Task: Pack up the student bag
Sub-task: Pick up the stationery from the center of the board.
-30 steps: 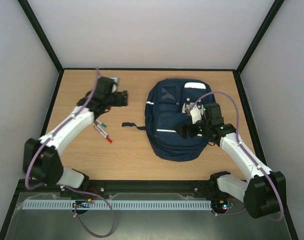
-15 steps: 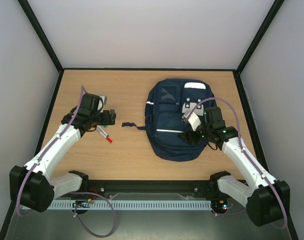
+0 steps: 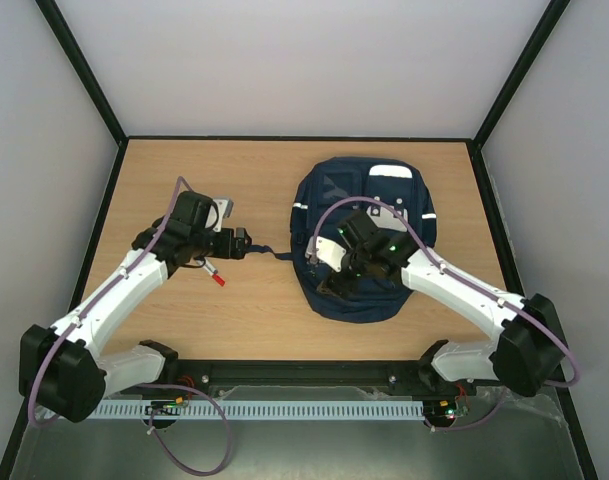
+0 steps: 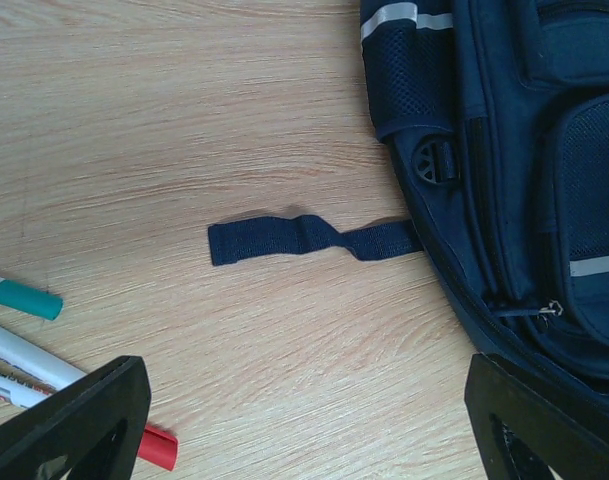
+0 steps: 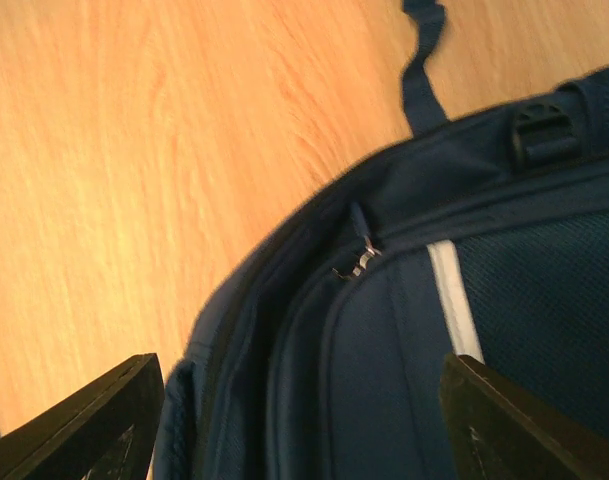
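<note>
The navy student bag (image 3: 376,205) lies flat on the wooden table, right of centre, zipped shut. Its loose strap (image 4: 304,238) trails left on the wood. My left gripper (image 3: 246,245) is open and empty over bare wood between the markers (image 3: 209,268) and the bag's left edge (image 4: 504,160). My right gripper (image 3: 329,280) is open and empty, low over the bag's near-left corner. The right wrist view shows a metal zipper pull (image 5: 359,262) on the bag (image 5: 404,380) just beyond its open fingers.
Markers lie left of the left gripper, one with a teal cap (image 4: 24,299) and one with a red cap (image 4: 156,448). Black frame rails bound the table; grey walls stand behind and at both sides.
My left gripper has moved toward the bag's strap. My right gripper has moved left across the bag, from its right side to its near-left corner.
</note>
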